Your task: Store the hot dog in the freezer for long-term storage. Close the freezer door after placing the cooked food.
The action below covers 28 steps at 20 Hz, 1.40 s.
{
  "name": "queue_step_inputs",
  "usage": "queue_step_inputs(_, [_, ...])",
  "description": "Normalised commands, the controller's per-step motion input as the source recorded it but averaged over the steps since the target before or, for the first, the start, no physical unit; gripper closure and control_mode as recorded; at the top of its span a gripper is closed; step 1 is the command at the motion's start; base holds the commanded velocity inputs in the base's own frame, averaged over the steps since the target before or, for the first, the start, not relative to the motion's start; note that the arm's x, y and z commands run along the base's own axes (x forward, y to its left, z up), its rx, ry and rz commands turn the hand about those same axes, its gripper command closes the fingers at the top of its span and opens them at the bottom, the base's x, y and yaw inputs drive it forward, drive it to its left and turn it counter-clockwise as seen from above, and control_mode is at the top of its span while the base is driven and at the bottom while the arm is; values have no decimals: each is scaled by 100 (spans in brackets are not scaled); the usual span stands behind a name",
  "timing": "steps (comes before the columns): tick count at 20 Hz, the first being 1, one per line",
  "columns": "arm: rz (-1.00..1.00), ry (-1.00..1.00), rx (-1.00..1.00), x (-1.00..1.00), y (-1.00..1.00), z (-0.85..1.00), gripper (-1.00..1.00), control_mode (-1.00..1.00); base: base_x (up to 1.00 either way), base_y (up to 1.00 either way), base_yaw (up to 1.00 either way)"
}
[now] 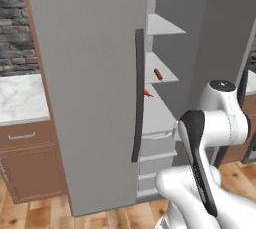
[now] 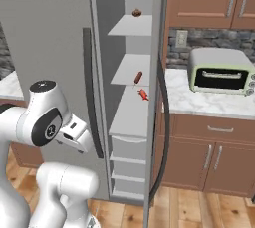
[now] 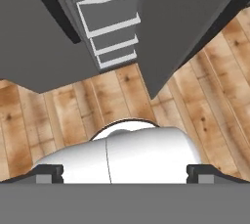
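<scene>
Jaws wide open and empty; hot dog shelved, door not yet shut.

Gripper (image 3: 125, 176) holds nothing, tips spread at the hand view's bottom corners, aimed down at wood floor (image 3: 205, 96) by the white drawers (image 3: 110, 27). Hot dog (image 2: 138, 77) lies on a middle freezer (image 2: 130, 70) shelf, a small red thing (image 2: 143, 95), hard to identify, just below. Freezer door (image 2: 162, 97) stands open. Placing looks done; left: close the door.

Wood plank floor (image 3: 122, 96); brown cabinets (image 2: 209, 152) w/ marble counter (image 2: 209, 103), toaster oven (image 2: 221, 71) on it; stone backsplash (image 1: 12, 28).
</scene>
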Motion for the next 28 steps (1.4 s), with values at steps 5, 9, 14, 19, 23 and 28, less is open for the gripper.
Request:
queue_step_inputs(5, [0, 0, 0, 0, 0, 0, -100, 100, -54, -18, 30])
queue_step_inputs(9, [0, 0, 0, 0, 0, 0, -100, 100, -33, -17, 16])
queue_step_inputs(14, [0, 0, 0, 0, 0, 0, -100, 100, 0, -35, -5])
queue_step_inputs(19, [0, 0, 0, 0, 0, 0, -100, 100, 0, -54, -10])
queue_step_inputs(23, [0, 0, 0, 0, 0, 0, -100, 100, 0, -65, 0])
queue_step_inputs(28, [0, 0, 0, 0, 0, 0, -100, 100, 0, -28, 0])
